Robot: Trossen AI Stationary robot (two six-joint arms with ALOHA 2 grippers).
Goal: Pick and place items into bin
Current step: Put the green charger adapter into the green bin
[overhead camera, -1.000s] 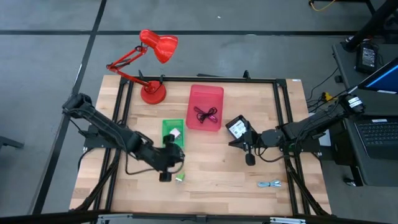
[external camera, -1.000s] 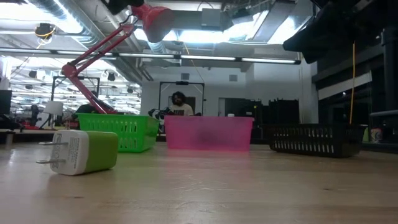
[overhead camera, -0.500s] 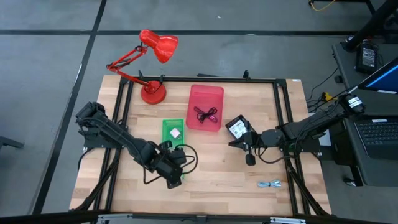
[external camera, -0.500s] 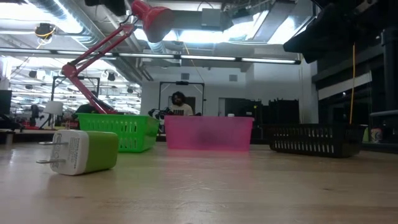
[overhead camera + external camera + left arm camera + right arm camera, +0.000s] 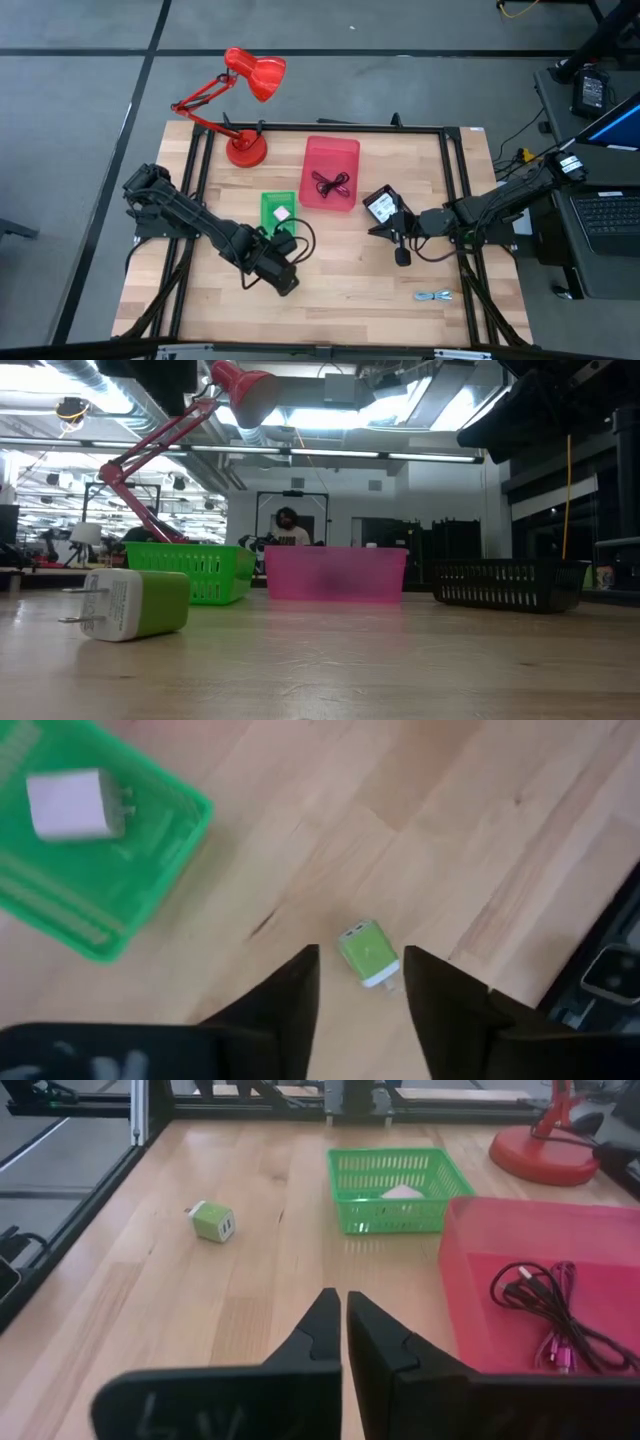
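A small green and white charger (image 5: pixel 368 952) lies on its side on the bare wood (image 5: pixel 130 603). My left gripper (image 5: pixel 360 970) hangs open above it, one finger on either side and clear of it; in the high view the gripper (image 5: pixel 284 279) covers it. A white charger (image 5: pixel 72 804) lies in the green bin (image 5: pixel 278 212). Black and maroon cables (image 5: pixel 330 183) lie in the red bin (image 5: pixel 331 150). A blue-grey coiled cable (image 5: pixel 433 296) lies near the front right. My right gripper (image 5: pixel 343 1305) waits shut beside the red bin (image 5: pixel 540 1270).
A red desk lamp (image 5: pixel 245 148) stands at the far left corner, its head over the floor. A black basket (image 5: pixel 510 585) shows at the right in the low view. Bare wood lies between the green bin and the near edge. A person (image 5: pixel 288 528) sits in the room behind.
My left gripper has swung a little toward the table's right and near edge and now hangs over the green charger, which it covers in the high view. The charger has kept its place on the wood.
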